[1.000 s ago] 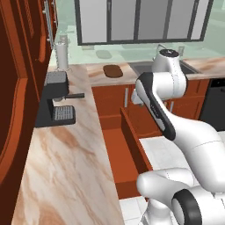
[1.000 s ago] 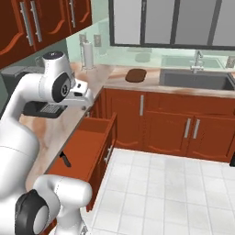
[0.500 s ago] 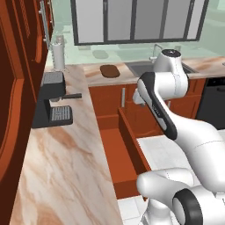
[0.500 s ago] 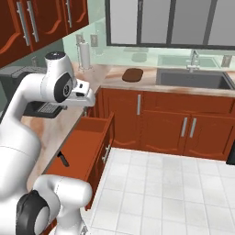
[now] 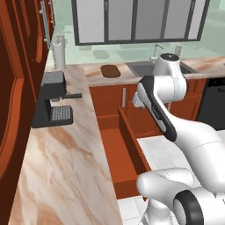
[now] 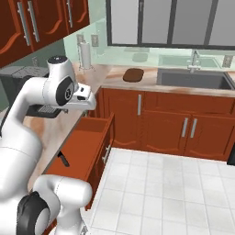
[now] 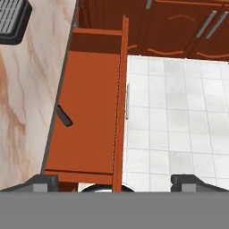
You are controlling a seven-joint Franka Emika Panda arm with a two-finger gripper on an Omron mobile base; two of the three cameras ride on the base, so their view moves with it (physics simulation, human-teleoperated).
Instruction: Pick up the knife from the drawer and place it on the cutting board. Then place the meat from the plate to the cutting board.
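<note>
1. knife (image 7: pixel 64 116) lies in the pulled-out drawer (image 7: pixel 91 116), at its left edge, half under the desk (image 7: pixel 31 89) lip.
2. hand (image 7: pixel 114 182) hovers high above the drawer front, fingers spread wide, holding nothing.
3. cutting board (image 6: pixel 133 75) sits on the far desk left of the sink (image 6: pixel 193 79), bare.

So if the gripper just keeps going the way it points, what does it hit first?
Probably the drawer: the open gripper looks down along its front panel, so it likely meets that top edge, though depth is unclear.
</note>
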